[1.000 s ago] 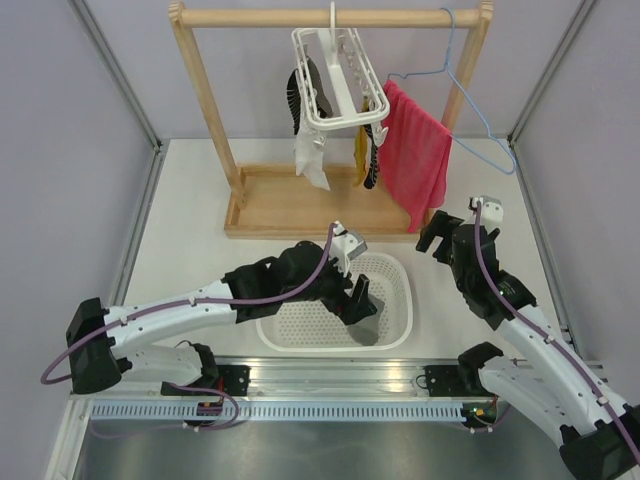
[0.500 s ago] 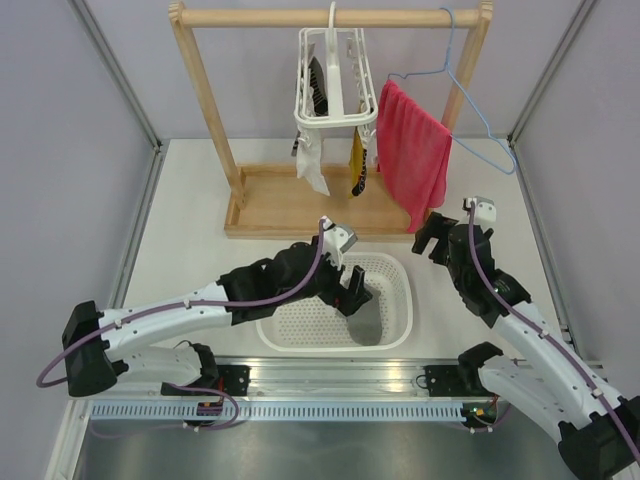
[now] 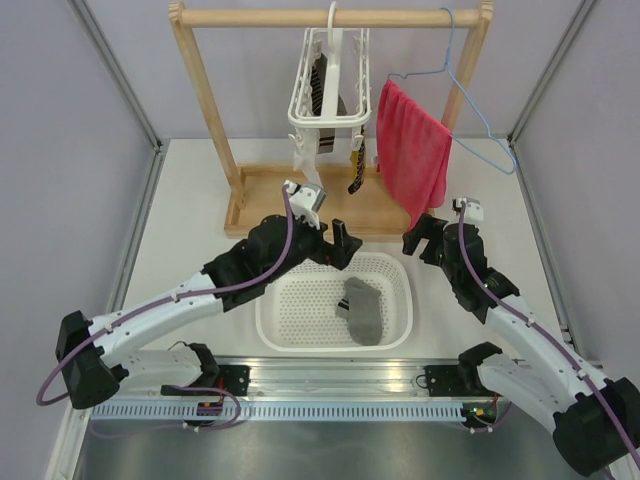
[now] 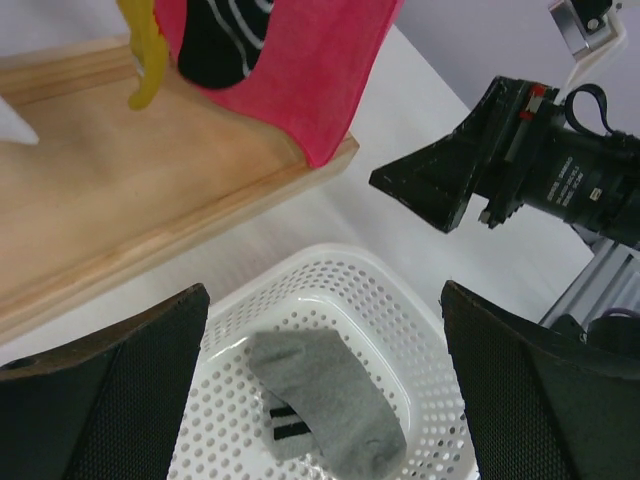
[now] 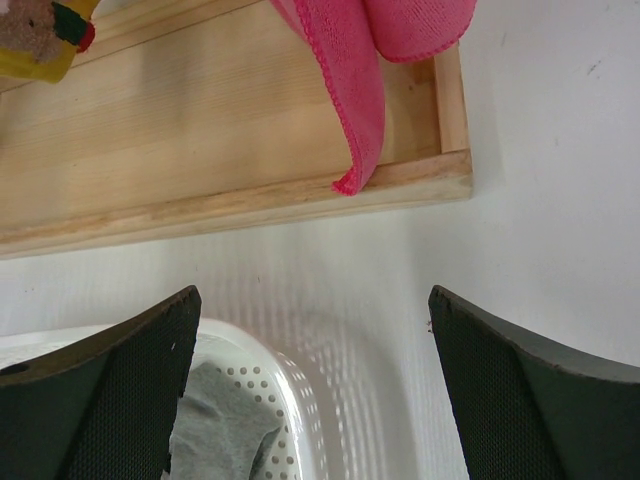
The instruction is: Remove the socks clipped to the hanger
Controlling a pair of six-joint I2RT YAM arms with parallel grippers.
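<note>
The left gripper (image 3: 335, 250) hovered with its fingers spread wide and nothing between them, above the 11 o'clock rim of the white basket (image 3: 402, 285). In its wrist view a grey sock (image 4: 325, 415) with two dark stripes lay loose on the basket floor beneath the open fingers. The right gripper (image 3: 420, 238) was also released and empty, just off the basket's 2 o'clock corner, near the edge of the wooden rack's base (image 3: 265, 205). At 12 o'clock from the basket, the white hanger (image 3: 325, 105) hung by its hook from the rack's rail. A white sock (image 3: 310, 165), a mustard sock (image 4: 145, 55) and a black-and-white striped sock (image 3: 354, 176) dangled from its clips. A red towel (image 3: 410, 150) hung at its 3 o'clock side.
</note>
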